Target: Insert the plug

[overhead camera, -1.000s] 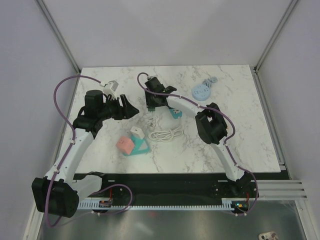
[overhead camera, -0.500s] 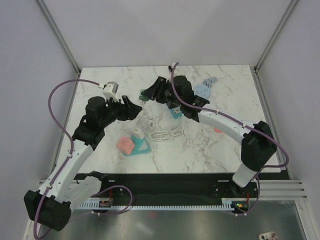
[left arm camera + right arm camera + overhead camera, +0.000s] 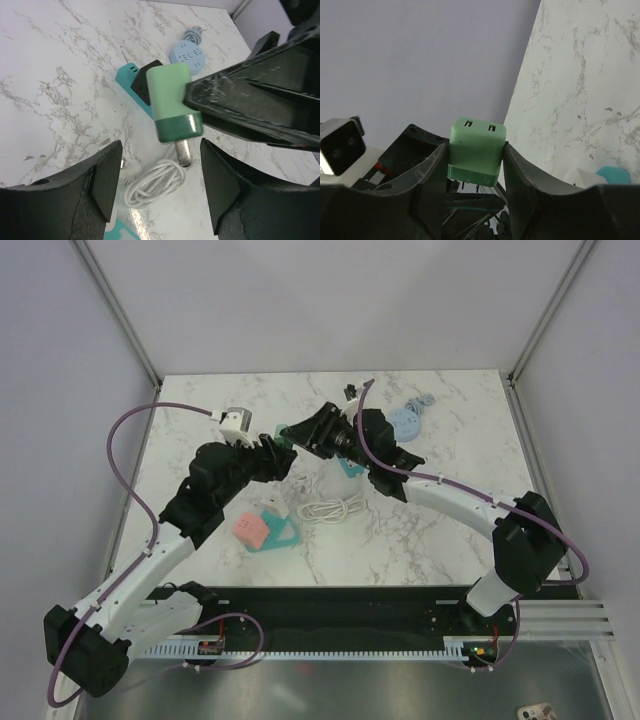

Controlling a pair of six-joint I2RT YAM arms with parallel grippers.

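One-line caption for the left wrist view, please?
Right gripper holds the green plug ahead of the open left gripper, above a white cable and teal power strip.

No text or label can be read anywhere

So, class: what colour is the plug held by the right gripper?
Pale green plug, darker green band; clearest in left wrist view.

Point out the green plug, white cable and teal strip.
green plug (image 3: 170, 87): left wrist view, pale body.
white cable (image 3: 157, 172): left wrist view, coil.
teal strip (image 3: 124, 76): left wrist view, left corner.
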